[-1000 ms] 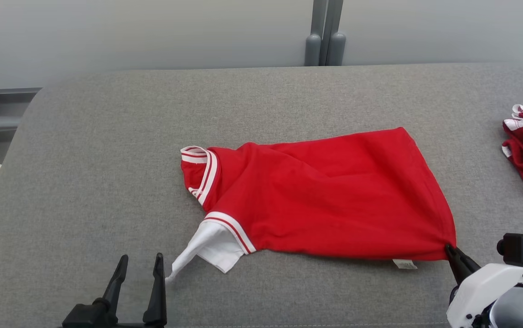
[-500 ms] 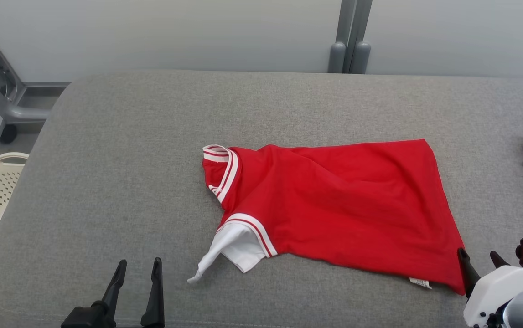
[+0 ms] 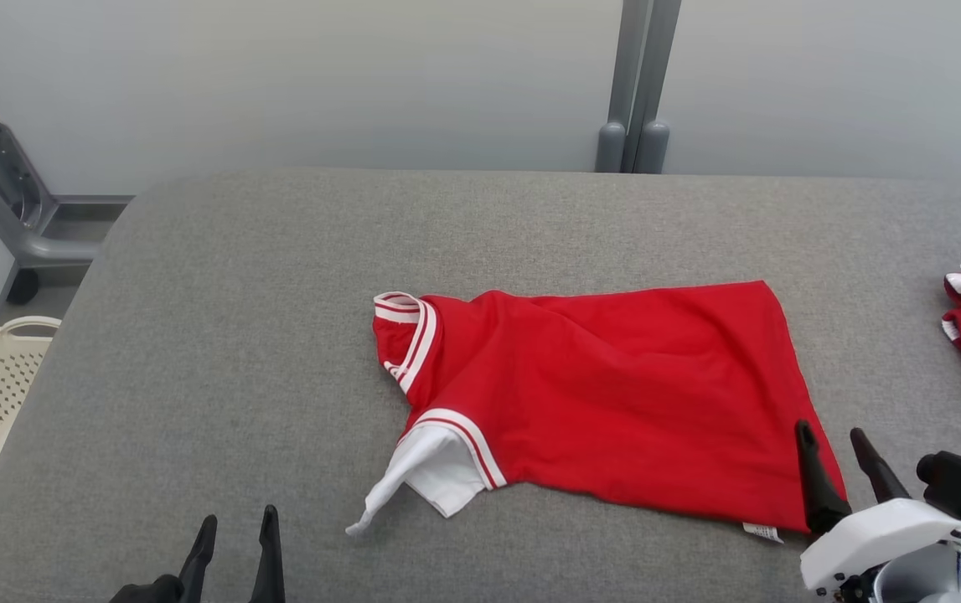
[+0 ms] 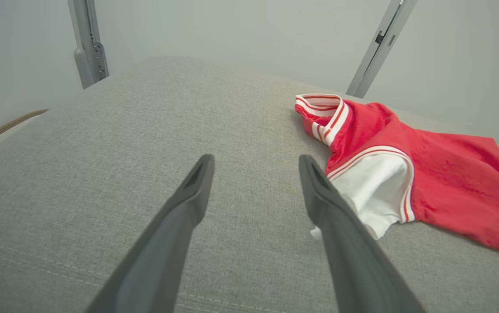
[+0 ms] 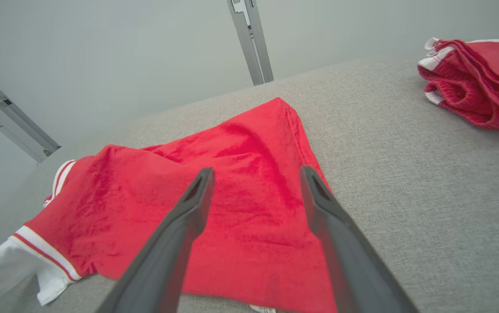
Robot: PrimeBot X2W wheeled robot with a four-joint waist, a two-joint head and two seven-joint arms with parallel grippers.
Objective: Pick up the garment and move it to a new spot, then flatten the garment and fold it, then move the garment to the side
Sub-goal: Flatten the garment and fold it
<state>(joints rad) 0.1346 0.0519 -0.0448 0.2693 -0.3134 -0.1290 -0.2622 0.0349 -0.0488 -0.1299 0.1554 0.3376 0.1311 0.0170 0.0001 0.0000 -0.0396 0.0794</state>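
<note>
Across mid-frame on the grey fabric surface [image 3: 237,335] lies the rumpled red white-trimmed jersey garment [image 3: 614,394], and with the right end effector [image 3: 830,430] at its lower-right corner and the left end effector [image 3: 239,516] at lower left both spread empty, a single-layer pinch could bunch it further.

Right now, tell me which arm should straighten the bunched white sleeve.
Left. The left gripper, open, sits nearest the bunched white sleeve. The right gripper, also open, hovers at the opposite hem corner of the shirt.
</note>
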